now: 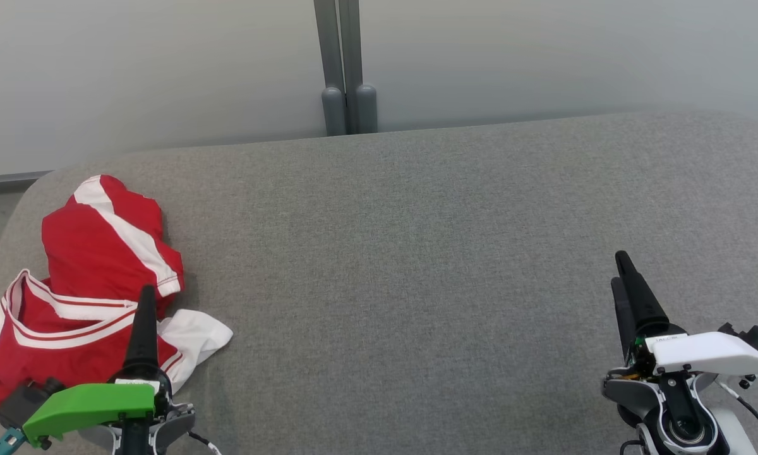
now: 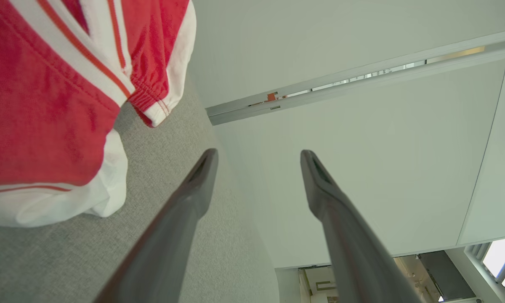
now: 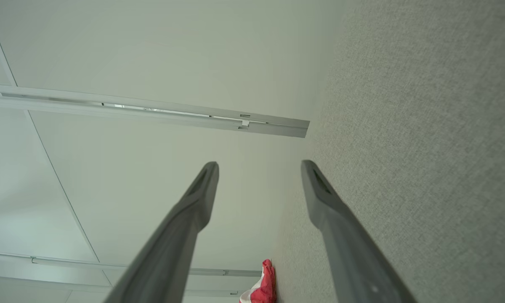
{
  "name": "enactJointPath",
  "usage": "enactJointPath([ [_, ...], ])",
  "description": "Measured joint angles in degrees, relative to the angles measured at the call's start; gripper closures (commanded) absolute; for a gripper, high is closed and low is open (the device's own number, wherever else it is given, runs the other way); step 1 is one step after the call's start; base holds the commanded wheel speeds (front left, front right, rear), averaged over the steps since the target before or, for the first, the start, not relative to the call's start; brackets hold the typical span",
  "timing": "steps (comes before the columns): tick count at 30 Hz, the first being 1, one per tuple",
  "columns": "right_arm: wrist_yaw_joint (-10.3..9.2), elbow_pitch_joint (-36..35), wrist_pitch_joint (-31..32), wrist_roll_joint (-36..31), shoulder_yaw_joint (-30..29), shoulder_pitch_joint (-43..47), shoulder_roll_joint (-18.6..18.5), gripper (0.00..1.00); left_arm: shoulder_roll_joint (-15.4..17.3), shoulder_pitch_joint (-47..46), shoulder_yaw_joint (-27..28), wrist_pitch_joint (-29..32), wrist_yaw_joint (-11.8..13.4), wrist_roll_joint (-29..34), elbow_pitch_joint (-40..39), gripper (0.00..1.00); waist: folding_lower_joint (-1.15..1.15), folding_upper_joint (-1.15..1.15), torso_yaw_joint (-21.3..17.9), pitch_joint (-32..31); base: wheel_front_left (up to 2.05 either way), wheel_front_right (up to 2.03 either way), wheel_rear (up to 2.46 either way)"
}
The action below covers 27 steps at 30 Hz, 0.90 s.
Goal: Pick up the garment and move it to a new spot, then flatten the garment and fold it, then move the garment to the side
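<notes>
Garment: we see the red-and-white garment (image 1: 95,284) crumpled in a heap at the left end of the grey fabric surface (image 1: 417,253).
Left gripper (image 2: 259,156): our fingers are spread wide and hold nothing, just beside the heap's white edge.
Right gripper (image 3: 259,166): we find it spread wide too, empty, over bare fabric, well apart from the garment.
Backdrop: pale wall, grey post (image 1: 347,69).

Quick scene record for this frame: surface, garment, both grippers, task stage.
surface: grey fabric-covered top
garment: red with white stripes, crumpled in a heap at the surface's left end
left gripper: open, nothing held, garment right beside it
right gripper: open, nothing held, over bare fabric at the right, far from the garment
task stage: garment not yet picked up
</notes>
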Motion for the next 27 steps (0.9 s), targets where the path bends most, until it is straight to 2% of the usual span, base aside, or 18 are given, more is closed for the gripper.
enactJointPath([
  [15,0.00,-1.96,-3.11,-14.63,3.32,-0.44,-0.36,0.00,0.05,0.03,-1.92,-3.09,2.57,18.73,-2.89,0.00,0.00,0.00,0.11,-0.28,0.00,0.00,0.00],
  [27,0.01,-3.48,-5.37,-31.40,4.91,-1.12,-0.91,0.00,0.11,0.20,-3.87,-5.31,4.54,33.77,-3.31,0.00,0.00,0.00,0.25,-0.39,0.00,0.00,0.00],
])
